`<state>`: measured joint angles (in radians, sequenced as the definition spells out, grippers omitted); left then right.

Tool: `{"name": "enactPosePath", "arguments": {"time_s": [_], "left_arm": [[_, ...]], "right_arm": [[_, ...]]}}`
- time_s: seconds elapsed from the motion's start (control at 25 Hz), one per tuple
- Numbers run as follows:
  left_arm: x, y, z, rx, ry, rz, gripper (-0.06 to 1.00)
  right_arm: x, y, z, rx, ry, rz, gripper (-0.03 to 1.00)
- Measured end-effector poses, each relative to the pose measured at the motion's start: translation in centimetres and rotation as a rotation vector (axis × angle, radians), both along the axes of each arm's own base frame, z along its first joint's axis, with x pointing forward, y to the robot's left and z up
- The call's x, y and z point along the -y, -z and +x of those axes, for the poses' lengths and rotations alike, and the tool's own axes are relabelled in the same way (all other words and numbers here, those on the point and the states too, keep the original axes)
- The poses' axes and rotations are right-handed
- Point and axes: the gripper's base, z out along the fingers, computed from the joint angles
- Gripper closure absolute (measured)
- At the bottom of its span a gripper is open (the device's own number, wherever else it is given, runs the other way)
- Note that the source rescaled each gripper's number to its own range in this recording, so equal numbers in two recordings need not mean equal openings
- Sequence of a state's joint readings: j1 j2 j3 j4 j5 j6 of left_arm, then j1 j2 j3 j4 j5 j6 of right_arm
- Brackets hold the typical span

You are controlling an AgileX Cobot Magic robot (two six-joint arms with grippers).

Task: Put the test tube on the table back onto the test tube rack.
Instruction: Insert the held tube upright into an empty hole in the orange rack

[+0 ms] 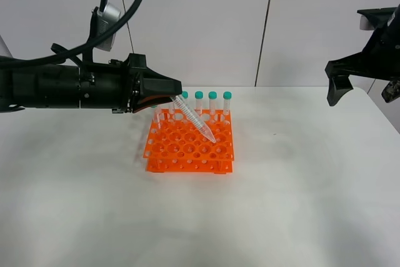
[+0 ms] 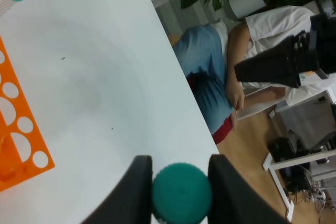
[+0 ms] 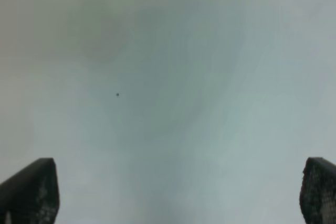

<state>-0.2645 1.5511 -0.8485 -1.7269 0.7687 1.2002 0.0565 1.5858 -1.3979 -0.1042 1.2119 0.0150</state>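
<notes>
My left gripper (image 1: 174,94) is clamped on the teal cap of the test tube (image 1: 195,120); the left wrist view shows that cap (image 2: 181,192) wedged between my two dark fingers (image 2: 137,187). The tube hangs tilted, cap high at my fingertips and pointed tip lower down, over the test tube rack (image 1: 187,148). The tip hangs in the air above the rack and has not entered a hole.

The orange rack stands on the table (image 1: 300,186). Along its far row, about six tubes (image 1: 212,101) stand upright in their holes, and the near rows of holes are empty.

My right gripper (image 1: 362,89) hangs off to the right above the table's far edge, spread wide with nothing between its fingers (image 3: 29,192).
</notes>
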Motion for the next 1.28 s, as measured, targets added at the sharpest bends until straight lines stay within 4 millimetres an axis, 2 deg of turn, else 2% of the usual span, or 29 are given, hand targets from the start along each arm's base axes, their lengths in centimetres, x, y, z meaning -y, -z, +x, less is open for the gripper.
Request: {"name": "enactPosePath", "arguments": {"time_s": [0.12,0.24,0.48,0.6,0.84,1.0,1.12,1.28], "left_arm": [[0.0,0.0,0.0,0.0,0.0,0.0,0.94],[0.0,0.0,0.0,0.0,0.0,0.0,0.94],[0.0,0.0,0.0,0.0,0.0,0.0,0.94],[0.0,0.0,0.0,0.0,0.0,0.0,0.94],[0.0,0.0,0.0,0.0,0.001,-0.001,0.94],[0.0,0.0,0.0,0.0,0.002,-0.002,0.94],[0.0,0.0,0.0,0.0,0.006,-0.004,0.94],[0.1,-0.1,-0.1,0.0,0.019,-0.014,0.94]], "right_arm": [[-0.2,0.2,-1.6,-0.014,-0.004,0.029,-0.03],[-0.5,0.7,-4.5,-0.042,0.001,0.079,-0.03],[-0.4,3.0,-13.2,-0.09,-0.004,0.117,-0.03],[-0.1,4.1,-17.5,-0.053,-0.025,0.116,-0.03],[-0.1,4.9,-24.3,0.305,-0.052,0.169,-0.03],[0.1,3.7,-28.0,0.588,-0.072,0.19,-0.03],[0.2,3.4,-30.3,0.742,-0.084,0.194,-0.03],[0.3,3.3,-32.2,0.859,-0.094,0.195,-0.03]]}}
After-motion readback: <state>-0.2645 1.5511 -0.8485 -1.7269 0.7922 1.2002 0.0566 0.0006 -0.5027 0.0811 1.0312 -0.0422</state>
